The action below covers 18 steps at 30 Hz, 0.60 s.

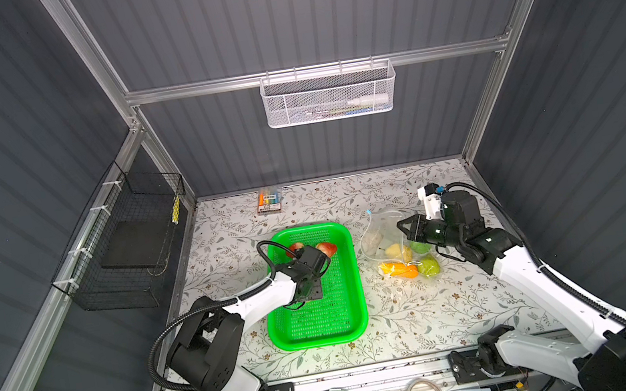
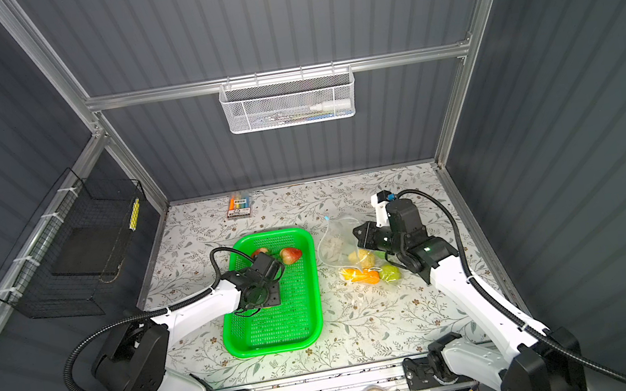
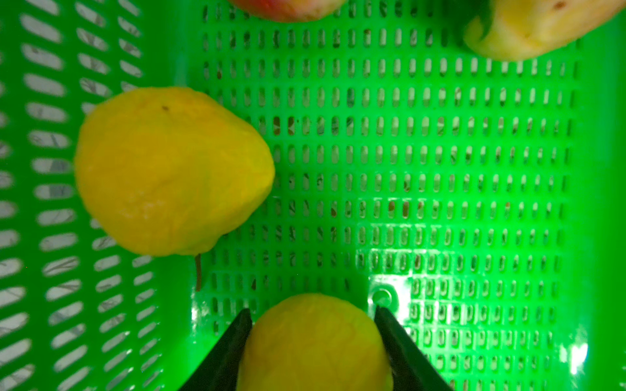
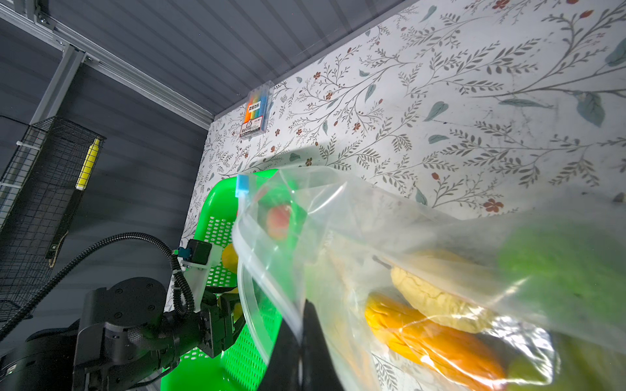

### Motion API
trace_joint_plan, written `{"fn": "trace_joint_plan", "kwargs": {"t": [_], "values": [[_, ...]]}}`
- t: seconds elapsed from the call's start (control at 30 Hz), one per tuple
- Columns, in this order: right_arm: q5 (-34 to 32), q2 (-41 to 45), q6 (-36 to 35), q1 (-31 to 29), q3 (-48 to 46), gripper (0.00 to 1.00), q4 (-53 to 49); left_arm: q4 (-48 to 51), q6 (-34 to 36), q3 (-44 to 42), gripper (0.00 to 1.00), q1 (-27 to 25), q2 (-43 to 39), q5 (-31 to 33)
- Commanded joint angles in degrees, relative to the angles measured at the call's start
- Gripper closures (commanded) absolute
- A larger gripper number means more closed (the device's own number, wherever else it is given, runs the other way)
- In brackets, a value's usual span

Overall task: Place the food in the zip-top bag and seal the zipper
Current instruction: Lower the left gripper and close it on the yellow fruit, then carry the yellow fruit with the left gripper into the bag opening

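The left gripper (image 3: 312,309) is down inside the green perforated tray (image 1: 321,321), near its middle. In the left wrist view its two black fingers (image 3: 233,342) lie against either side of a small yellow fruit (image 3: 315,348), so it has that fruit in its grasp, with the fruit low against the tray floor. A second yellow fruit (image 3: 169,169), pear-shaped with a thin brown stem, lies just beside it, close to the tray's slotted side wall. Two red fruits (image 1: 327,248) (image 1: 296,246) sit at the tray's far end, just past the wrist.

To the right of the tray, on the floral table cover (image 1: 426,314), lies the zip-top bag (image 1: 372,238), clear and crinkled. The right gripper (image 4: 301,325) is clenched on the plastic near the bag's mouth, and that mouth gapes toward the tray. The zipper's light-blue slider (image 4: 242,185) stands at the far end of the mouth edge. Inside the bag I can make out the bumpy yellow one (image 1: 399,252), the orange carrot-like one (image 1: 398,270) and a green fruit (image 1: 429,266), bunched together at the nearer end; another green fruit (image 1: 420,247) is partly hidden under the right gripper.

A pack of coloured markers (image 1: 269,201) rests against the back wall.
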<state>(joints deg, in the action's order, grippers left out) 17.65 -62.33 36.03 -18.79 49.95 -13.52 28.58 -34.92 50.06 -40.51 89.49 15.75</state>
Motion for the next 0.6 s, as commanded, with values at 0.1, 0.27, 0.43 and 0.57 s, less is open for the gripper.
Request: {"fn": "trace_joint_plan", "kwargs": {"t": [0.1, 0.27, 0.43, 0.57], "values": [[0.3, 0.4, 0.4, -0.1, 1.5, 1.00, -0.7, 0.7, 0.6, 1.7, 0.45, 0.0, -1.6, -1.4], [0.3, 0.5, 0.4, -0.2, 1.5, 1.00, -0.7, -0.2, 1.6, 5.4, 0.45, -0.1, -5.2, -4.8], [0.5, 0.7, 0.4, -0.2, 1.6, 1.00, -0.7, -3.5, 2.5, 9.2, 0.45, -1.1, -8.8, -9.3], [1.1, 1.8, 0.3, -0.2, 3.0, 1.00, -1.0, -5.8, 3.2, 12.5, 0.45, -3.0, -10.8, -11.2]]}}
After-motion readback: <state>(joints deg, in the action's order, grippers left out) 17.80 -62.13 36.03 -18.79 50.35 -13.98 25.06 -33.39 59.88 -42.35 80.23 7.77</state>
